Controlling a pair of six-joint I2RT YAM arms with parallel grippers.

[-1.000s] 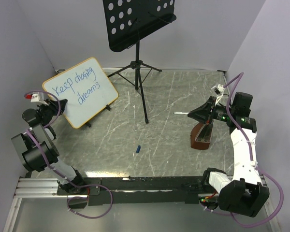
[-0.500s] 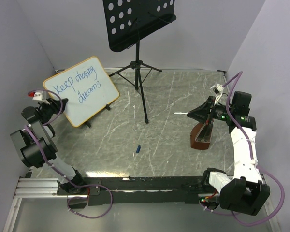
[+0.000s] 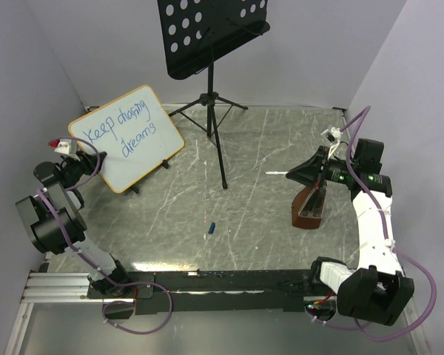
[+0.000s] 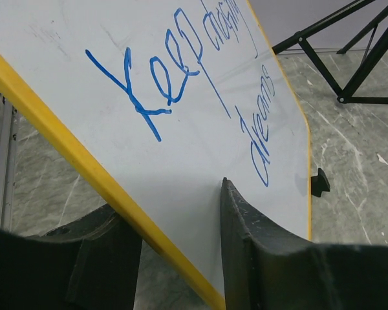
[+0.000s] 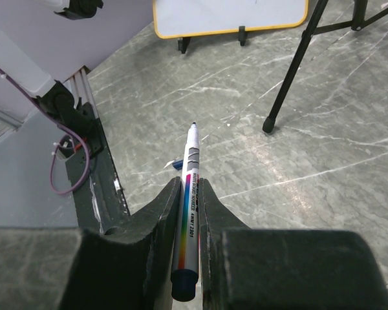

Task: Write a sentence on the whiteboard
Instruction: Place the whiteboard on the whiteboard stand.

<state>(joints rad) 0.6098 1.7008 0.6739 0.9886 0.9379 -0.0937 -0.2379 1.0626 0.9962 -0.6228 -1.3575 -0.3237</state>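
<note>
The whiteboard (image 3: 137, 151) stands tilted on the floor at the far left, with a thin orange frame and the sentence (image 3: 126, 127) in blue, "Keep chasing dreams", on two lines. My left gripper (image 3: 81, 161) sits at its lower left edge. In the left wrist view the left gripper (image 4: 168, 197) is open. The frame runs between its fingers, one finger (image 4: 252, 245) lying against the board's face (image 4: 187, 155) below the sentence (image 4: 174, 84). A gap shows on the other side. My right gripper (image 3: 297, 175), at the right, is shut on a white marker (image 5: 193, 152), tip bare, pointing left.
A black perforated music stand (image 3: 211, 33) on a tripod (image 3: 219, 140) stands behind the middle. A small blue cap (image 3: 212, 228) lies on the marbled floor. A brown holder (image 3: 309, 208) stands under my right gripper. The whiteboard (image 5: 229, 13) and a tripod leg (image 5: 291, 71) show in the right wrist view.
My left gripper's jaws have widened around the whiteboard's edge, and its wrist has moved a little to the right. The board has shifted slightly. The right arm has barely moved.
</note>
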